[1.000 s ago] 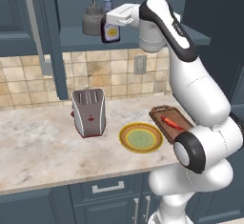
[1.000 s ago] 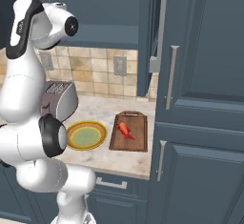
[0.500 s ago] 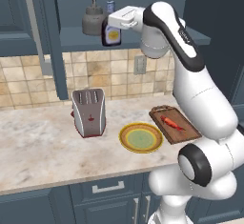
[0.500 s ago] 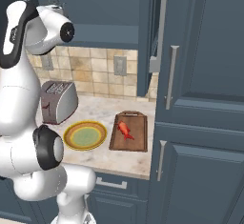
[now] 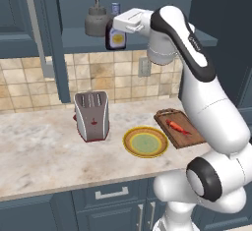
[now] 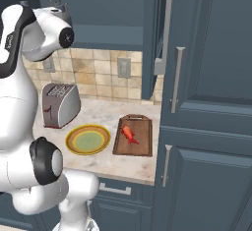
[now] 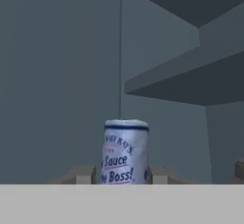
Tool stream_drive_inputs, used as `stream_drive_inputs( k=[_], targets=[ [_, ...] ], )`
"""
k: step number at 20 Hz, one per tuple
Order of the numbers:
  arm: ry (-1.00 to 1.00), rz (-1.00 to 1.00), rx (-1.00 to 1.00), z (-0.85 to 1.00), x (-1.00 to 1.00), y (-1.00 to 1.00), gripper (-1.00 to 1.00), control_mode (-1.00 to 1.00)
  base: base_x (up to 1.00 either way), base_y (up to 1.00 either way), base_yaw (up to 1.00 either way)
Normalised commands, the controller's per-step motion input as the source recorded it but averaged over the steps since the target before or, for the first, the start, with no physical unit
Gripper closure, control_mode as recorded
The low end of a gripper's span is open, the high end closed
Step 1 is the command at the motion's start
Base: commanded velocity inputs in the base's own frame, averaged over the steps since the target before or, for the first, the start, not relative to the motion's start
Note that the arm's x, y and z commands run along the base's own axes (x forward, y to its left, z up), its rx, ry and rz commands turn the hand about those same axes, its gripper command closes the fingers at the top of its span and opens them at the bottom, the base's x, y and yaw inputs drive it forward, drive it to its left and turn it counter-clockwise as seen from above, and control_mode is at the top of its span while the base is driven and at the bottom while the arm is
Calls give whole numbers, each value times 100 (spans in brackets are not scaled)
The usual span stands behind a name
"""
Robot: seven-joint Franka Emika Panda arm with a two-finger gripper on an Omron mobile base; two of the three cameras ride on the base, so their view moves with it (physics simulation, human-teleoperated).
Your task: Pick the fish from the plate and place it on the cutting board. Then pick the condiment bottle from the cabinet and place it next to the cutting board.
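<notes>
My gripper (image 5: pixel 118 27) is shut on the condiment bottle (image 5: pixel 116 40), a dark bottle with a yellow label, at the front edge of the cabinet shelf (image 5: pixel 69 39). In the hand view the bottle (image 7: pixel 124 151) stands upright between my two fingertips (image 7: pixel 84 174), with the cabinet's inside behind it. The red-orange fish (image 5: pixel 177 127) lies on the dark wooden cutting board (image 5: pixel 193 136), right of the plate (image 5: pixel 126 142). From the right side the fish (image 6: pixel 129 133) sits mid-board (image 6: pixel 141 145) beside the plate (image 6: pixel 69 140).
A grey kettle (image 5: pixel 95 21) stands on the shelf just left of the bottle. A silver toaster (image 5: pixel 91 115) is on the counter left of the plate. The open cabinet door (image 5: pixel 45 33) hangs to the left, and tall cabinets (image 6: pixel 206 102) close off the right.
The arm's upper links have swung round while the hand, still shut on the bottle, has stayed almost in place at the shelf edge, sinking slightly. Fish, plate and board are unmoved.
</notes>
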Motion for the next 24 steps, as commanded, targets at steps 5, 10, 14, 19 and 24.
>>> stream_drive_inputs(
  k=[5, 10, 14, 19, 24],
  targets=[
    [0, 1, 0, 0, -22, -4, 100, -100, 0, 0, 0],
    [2, 2, 0, 0, -26, -10, 100, -100, 0, 0, 0],
    [3, 3, 0, 0, -25, -12, 100, -100, 0, 0, 0],
    [1, 5, 0, -1, -27, -10, 100, -100, 0, 0, 0],
    [0, 6, 0, -17, -23, -2, 100, -100, 0, 0, 0]
  ],
)
